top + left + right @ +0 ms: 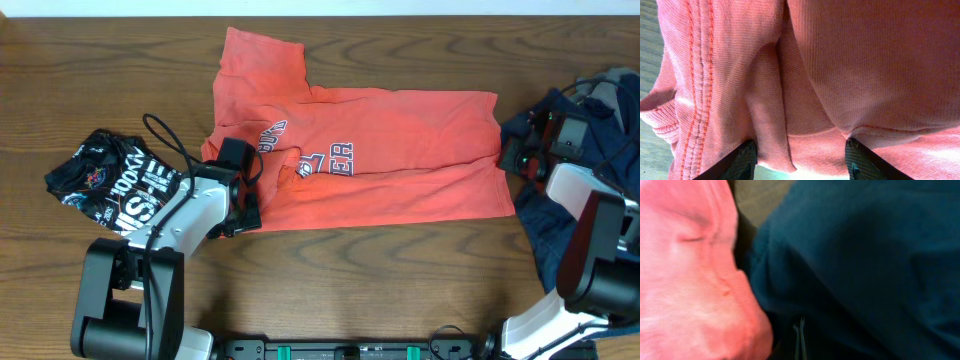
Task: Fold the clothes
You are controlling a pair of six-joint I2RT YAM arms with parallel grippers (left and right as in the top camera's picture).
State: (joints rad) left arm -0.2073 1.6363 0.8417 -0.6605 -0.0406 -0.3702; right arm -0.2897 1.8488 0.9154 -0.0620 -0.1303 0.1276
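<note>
The coral-red T-shirt (400, 150) lay spread flat at the middle of the table (120, 70), turned sideways. One sleeve reached out toward 11 o'clock and its hem edge faced 3 o'clock. The navy lettering (340, 155) ran across its chest, with a raised crease covering the middle letters. The cloth was smooth over the right half and wrinkled near the lettering.

At 8 o'clock on the shirt, the left claw (801, 156) sat down on the cloth's lower-left edge. In the left wrist view its two dark fingers (742, 159) stood well apart, unclosed, with a bunched fold of coral cloth filling the gap between them. The left arm rose from its base at 7 o'clock on the table and slanted toward 1 o'clock.

At 3 o'clock on the shirt, the right claw (508, 155) rested at the hem edge, where coral cloth met the navy garment (545, 230). The right wrist view was blurred, with only coral cloth on one side and navy on the other, but this claw was shut. The right arm came up from 5 o'clock and lay over the navy heap.

The black garment (110, 180), crumpled and white-lettered, lay at 9 o'clock of the shirt, just beside the left arm.
</note>
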